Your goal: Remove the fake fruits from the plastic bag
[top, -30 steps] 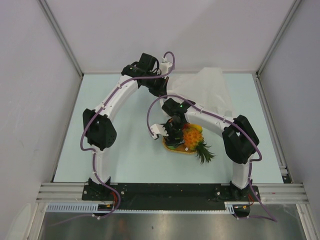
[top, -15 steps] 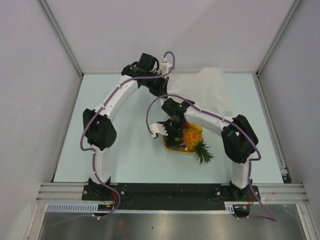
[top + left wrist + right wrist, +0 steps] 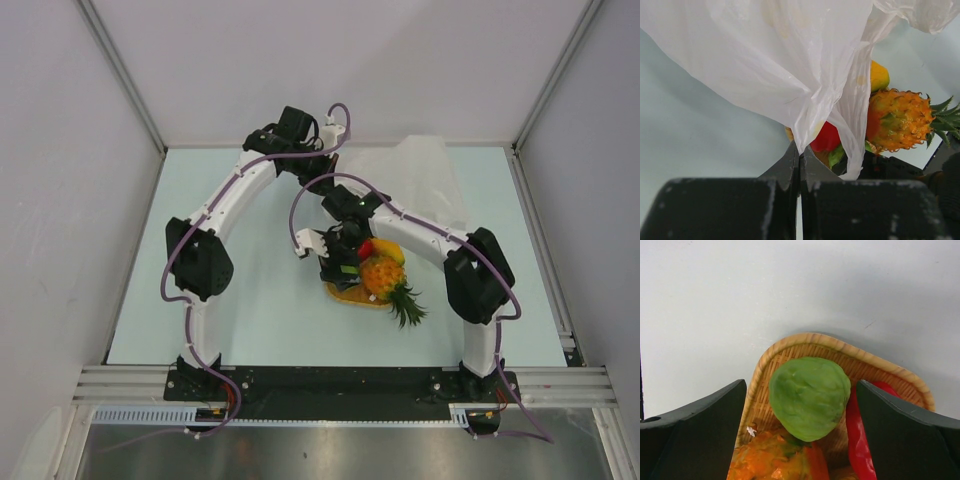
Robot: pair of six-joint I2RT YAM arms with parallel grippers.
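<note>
The left jaws are pressed together on a gathered fold of the plastic bag (image 3: pixel 775 65), whose thin white film hangs from them in creases and, in the left wrist view, partly covers the fruits beyond. The right jaws stand wide apart above the near end of the woven tray (image 3: pixel 840 343), with the green apple (image 3: pixel 810 397) lying between them and touched by neither finger. Just beside the apple, on its right in the right wrist view, lies a long red piece (image 3: pixel 860 440), and the orange skin of the pineapple (image 3: pixel 775 465) shows at the lower edge of that view, touching the apple. From above, the right arm (image 3: pixel 420 232) bends in from the right so that its wrist hangs over the tray's left part, while the left arm (image 3: pixel 230 195) reaches to just behind the tray, where it holds the bag's left edge. The bag spreads over the back right of the table, behind the tray. The pineapple lies on the tray with its green crown (image 3: pixel 408 305) pointing past the rim toward the near right; the mango (image 3: pixel 393 252) and another red piece (image 3: pixel 366 247) sit at its far side.
</note>
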